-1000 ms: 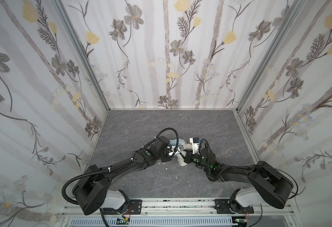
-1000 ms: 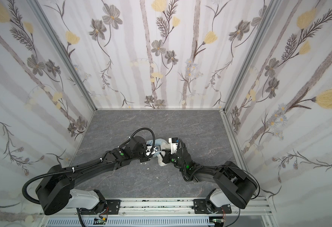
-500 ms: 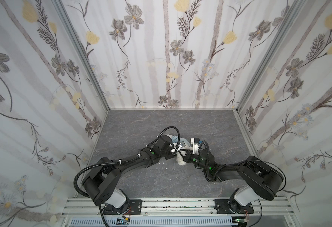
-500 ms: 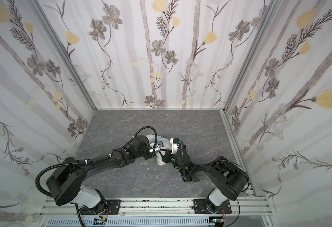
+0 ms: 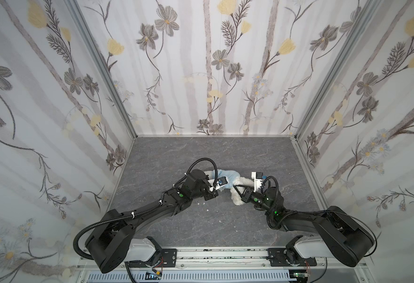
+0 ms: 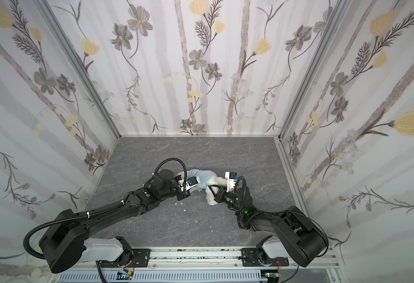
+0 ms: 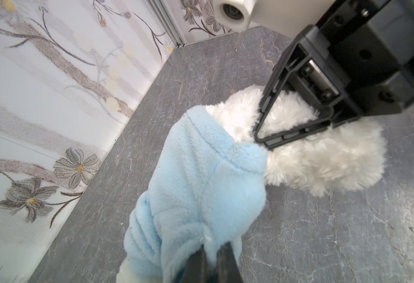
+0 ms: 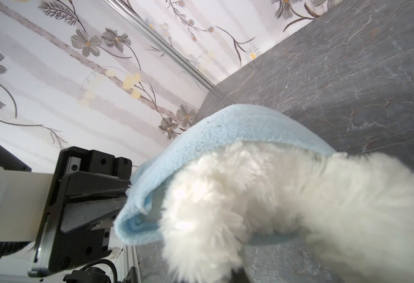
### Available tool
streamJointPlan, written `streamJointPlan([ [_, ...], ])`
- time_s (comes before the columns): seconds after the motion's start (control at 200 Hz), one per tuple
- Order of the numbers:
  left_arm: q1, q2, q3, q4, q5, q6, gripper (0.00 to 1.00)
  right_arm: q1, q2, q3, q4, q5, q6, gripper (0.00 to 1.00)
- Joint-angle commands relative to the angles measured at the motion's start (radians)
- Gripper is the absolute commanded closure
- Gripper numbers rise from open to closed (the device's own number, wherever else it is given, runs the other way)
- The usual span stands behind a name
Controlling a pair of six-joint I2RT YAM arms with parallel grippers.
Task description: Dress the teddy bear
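The white fluffy teddy bear is held up over mid-table, its upper body inside a light-blue hoodie. In the left wrist view my left gripper is shut on a pinch of the hoodie. The right wrist view shows those same jaws clamped on the hoodie's hem. My right gripper is shut on the fur of the teddy bear just past the hem. Fur hides the right fingertips in that gripper's own view. The bear's face is hidden.
Small white fluff bits lie on the grey marbled table. Floral walls close in the left, back and right. A metal rail with both arm bases runs along the front edge.
My left gripper has shut on the hoodie's fabric. Both arms have shifted a little around the bear, and the right gripper has stayed shut on the fur.
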Motion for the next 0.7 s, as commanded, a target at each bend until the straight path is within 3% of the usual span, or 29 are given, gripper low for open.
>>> streamJointPlan([
  [0.0, 0.022, -0.038, -0.016, 0.014, 0.044, -0.042, 1.00, -0.020, -0.013, -0.018, 0.001, 0.052, -0.012, 1.00],
  [0.285, 0.053, -0.090, -0.032, 0.019, 0.096, -0.092, 1.00, -0.021, -0.007, -0.012, 0.023, -0.026, -0.090, 1.00],
  [0.48, 0.034, -0.061, -0.010, 0.018, 0.070, -0.116, 1.00, 0.043, -0.060, 0.083, -0.234, 0.013, -0.265, 1.00],
  [0.585, 0.029, -0.046, 0.004, 0.000, -0.001, -0.119, 1.00, 0.060, -0.116, 0.132, -0.441, 0.097, -0.405, 0.71],
  [0.694, 0.026, -0.017, 0.021, -0.045, -0.039, -0.119, 1.00, 0.062, -0.196, 0.171, -0.642, 0.214, -0.549, 0.53],
])
